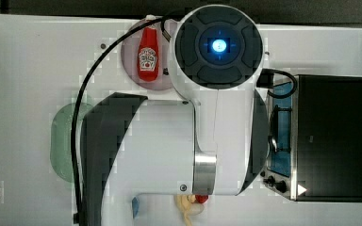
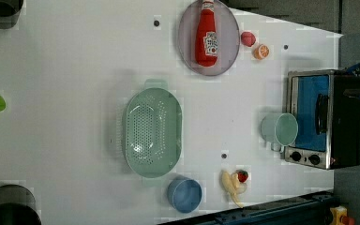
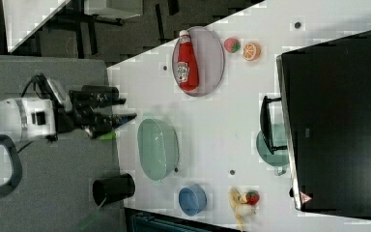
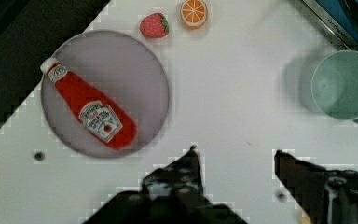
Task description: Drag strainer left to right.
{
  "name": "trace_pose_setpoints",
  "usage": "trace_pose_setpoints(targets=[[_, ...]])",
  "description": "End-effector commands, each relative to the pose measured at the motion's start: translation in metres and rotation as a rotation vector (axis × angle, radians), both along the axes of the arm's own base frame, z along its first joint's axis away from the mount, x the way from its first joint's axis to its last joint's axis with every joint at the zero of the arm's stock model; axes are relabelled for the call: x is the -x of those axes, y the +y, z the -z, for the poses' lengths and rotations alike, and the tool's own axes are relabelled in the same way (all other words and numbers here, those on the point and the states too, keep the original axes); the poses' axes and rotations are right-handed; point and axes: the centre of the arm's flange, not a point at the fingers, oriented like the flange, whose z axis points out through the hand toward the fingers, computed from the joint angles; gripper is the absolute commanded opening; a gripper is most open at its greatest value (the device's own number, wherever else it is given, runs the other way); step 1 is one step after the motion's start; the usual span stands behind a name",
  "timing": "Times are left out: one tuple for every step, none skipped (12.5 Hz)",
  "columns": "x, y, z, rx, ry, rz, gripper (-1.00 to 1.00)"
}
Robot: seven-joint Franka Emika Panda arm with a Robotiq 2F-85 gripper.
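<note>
The strainer, a large pale mint-green oval with a perforated bottom, sits on the white table near the middle of the left view. In the top view, the arm hides most of it and a strip of the strainer shows at the top view's left. In the right view, my gripper hangs apart from the strainer, off its upper-left rim. The wrist view shows the gripper open, its dark fingers wide apart over bare table with nothing between them.
A ketchup bottle lies on a grey plate, with a toy strawberry and orange slice beside it. A mint mug stands by the toaster oven. A blue bowl and banana sit close to the strainer.
</note>
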Motion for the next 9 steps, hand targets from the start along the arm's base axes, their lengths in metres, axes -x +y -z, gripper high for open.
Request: trace_pose_setpoints(targets=[[0.190,-0.023,-0.104,-0.019,-0.006,0.045,0.60],[0.190,-0.023,-0.104,-0.018,-0.005,0.044,0.82],[0.190,-0.021,-0.103,-0.018,-0.004,0.041,0.99],[0.188,-0.016,-0.102,-0.016,-0.001,0.031,1.00],[0.185,-0.004,-0.099,-0.018,0.002,0.010,1.00],[0.179,0.013,-0.095,-0.012,0.001,-0.020,1.00],[0.173,0.034,-0.088,-0.002,-0.002,-0.054,1.00],[0.166,0.057,-0.078,0.017,0.002,-0.095,1.00],[0.159,0.083,-0.065,0.037,0.000,-0.125,1.00]])
